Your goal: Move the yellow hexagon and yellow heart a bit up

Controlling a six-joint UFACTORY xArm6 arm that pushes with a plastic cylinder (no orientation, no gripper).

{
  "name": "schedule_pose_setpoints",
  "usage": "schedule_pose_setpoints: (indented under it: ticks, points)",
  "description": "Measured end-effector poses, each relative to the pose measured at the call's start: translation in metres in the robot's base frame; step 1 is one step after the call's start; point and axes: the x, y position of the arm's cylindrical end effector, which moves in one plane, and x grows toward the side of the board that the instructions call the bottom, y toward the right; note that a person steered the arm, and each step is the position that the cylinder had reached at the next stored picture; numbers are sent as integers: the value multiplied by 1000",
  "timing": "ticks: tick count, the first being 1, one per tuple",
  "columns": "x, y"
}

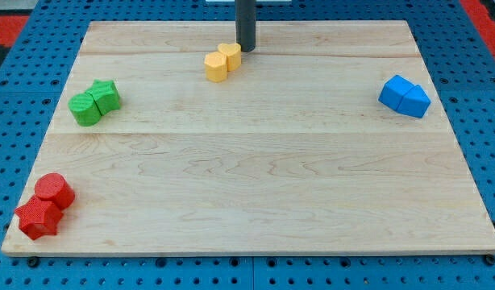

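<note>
the tip (245, 48), no claw to judge, sits just upper-right of the yellow pair (222, 61), already near the board's (255, 185) top; little seems left.

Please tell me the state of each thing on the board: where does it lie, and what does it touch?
yellow blocks: two, touching, near the view's top centre.
my tip: just right of and above the yellow blocks, close to them.
green blocks: two, touching, at the view's left.
blue blocks: two, touching, at the view's right.
red blocks: two, touching, at the view's bottom left corner.
</note>
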Motion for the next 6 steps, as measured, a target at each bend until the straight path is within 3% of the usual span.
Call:
schedule_pose_setpoints:
  ticks: [2, 4, 6]
  points:
    - [44, 12]
    - [74, -27]
    - [76, -82]
